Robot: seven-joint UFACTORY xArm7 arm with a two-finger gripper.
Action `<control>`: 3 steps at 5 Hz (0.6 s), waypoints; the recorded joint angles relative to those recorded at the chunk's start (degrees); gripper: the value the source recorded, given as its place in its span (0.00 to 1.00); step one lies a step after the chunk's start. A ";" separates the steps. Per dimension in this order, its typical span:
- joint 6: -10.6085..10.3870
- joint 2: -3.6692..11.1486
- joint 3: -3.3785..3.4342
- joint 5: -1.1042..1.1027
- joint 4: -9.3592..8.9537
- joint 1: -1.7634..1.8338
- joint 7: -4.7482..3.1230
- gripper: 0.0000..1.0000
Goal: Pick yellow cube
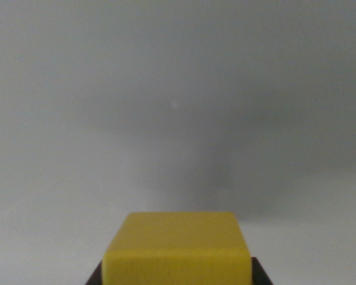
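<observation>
- Your yellow cube (177, 246) sits at the bottom centre of the wrist view, very close to the camera, with its top face and front face both showing.
- Dark parts of the end effector (177, 274) peek out on either side of the cube, pressed against its lower edges, so it looks closed on the cube.
- Behind it you see only a plain grey surface (178, 89), blurred, with a soft darker shadow above the cube.

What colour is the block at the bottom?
The cube is yellow, seen in the wrist view.
</observation>
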 joint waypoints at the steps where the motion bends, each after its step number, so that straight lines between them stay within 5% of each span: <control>1: 2.36 -1.05 0.00 -0.16 1.32 -0.01 0.19 1.00; 2: 2.36 -1.05 0.00 -0.16 1.32 -0.01 0.19 1.00; 3: 4.84 -2.15 0.00 -0.33 2.70 -0.02 0.39 1.00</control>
